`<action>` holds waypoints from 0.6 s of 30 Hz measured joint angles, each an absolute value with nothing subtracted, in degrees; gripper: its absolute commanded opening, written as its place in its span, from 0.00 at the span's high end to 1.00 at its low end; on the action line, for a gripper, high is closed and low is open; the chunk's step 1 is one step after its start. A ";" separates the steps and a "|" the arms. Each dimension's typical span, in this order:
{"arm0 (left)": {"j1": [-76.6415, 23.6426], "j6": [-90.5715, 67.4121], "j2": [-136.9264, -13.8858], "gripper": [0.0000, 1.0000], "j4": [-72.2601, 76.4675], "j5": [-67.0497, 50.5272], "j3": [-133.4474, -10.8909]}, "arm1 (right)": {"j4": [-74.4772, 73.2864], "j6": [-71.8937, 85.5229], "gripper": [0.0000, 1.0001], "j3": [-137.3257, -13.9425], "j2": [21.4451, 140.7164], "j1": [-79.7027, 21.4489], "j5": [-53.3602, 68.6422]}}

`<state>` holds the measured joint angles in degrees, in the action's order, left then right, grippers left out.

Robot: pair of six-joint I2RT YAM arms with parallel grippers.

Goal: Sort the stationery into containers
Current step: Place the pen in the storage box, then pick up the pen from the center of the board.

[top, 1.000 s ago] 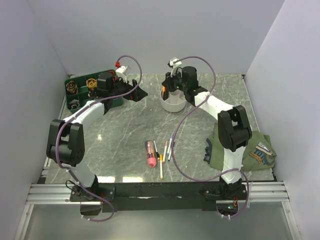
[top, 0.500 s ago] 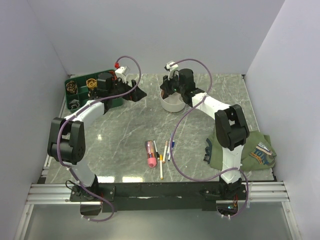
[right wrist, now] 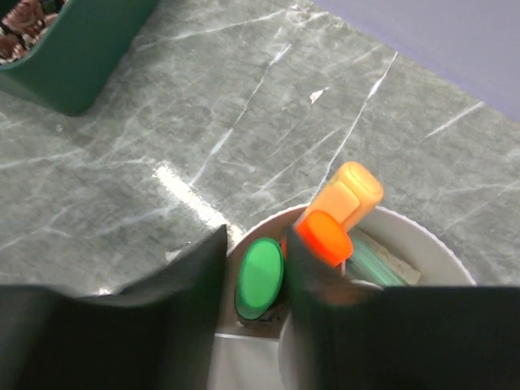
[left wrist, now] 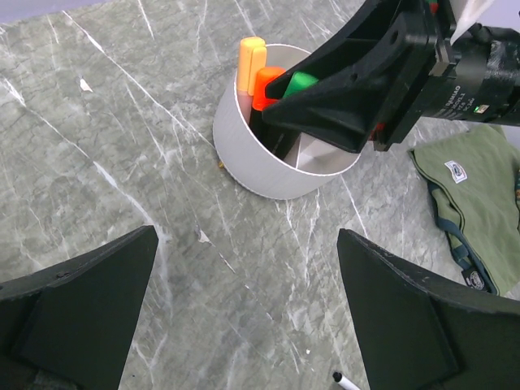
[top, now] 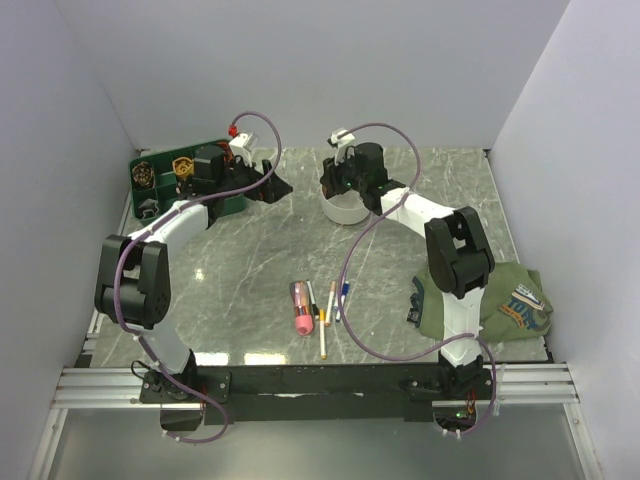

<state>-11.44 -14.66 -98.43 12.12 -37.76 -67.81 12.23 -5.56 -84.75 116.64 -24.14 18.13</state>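
far left, at back of bench: dark green tray, coiled bits in its compartments. just right of tray: left tool, spread wide, holding nothing, above bare bench, facing bowl. front middle, flat on bench: pink marker, with thin pens just beside it on right, roughly parallel, well apart from bowl. one black pen tip at bottom edge of left wrist view. back middle: white bowl, upright on bench. inside it, standing on end and poking above rim: orange marker at far side, orange-capped marker touching it, green-capped marker next to that. pale green pen lying lower in bowl. directly over bowl: right tool, fingers partly apart, one on each side of green cap, very close to it; cannot tell whether pinching cap or just clear of it. right, near bench edge beside right arm: olive pouch, lying flat, rumpled, well apart from bowl and pens.
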 measured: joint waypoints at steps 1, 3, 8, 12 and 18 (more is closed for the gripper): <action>-11.44 -14.66 -98.43 0.00 12.12 -37.71 -67.75 | 12.08 -5.37 0.49 -84.49 116.64 -24.16 17.85; -11.44 -14.46 -98.43 0.01 11.84 -37.69 -67.72 | 12.14 -5.43 0.43 -84.16 116.64 -24.25 17.41; -11.44 -13.50 -98.21 0.00 11.00 -37.12 -67.72 | 11.29 -5.41 0.38 -84.07 115.48 -24.40 16.84; -11.44 -12.08 -96.36 0.01 8.99 -35.11 -67.72 | 9.06 -4.93 0.38 -84.09 111.81 -24.40 16.49; -13.37 -8.05 -91.07 0.00 2.81 -30.04 -67.72 | 3.95 -3.46 0.38 -85.34 102.24 -24.40 15.25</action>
<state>-13.37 -8.05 -91.07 2.81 -30.04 -67.72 3.95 -3.46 -85.34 102.24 -24.40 15.25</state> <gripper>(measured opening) 0.994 0.620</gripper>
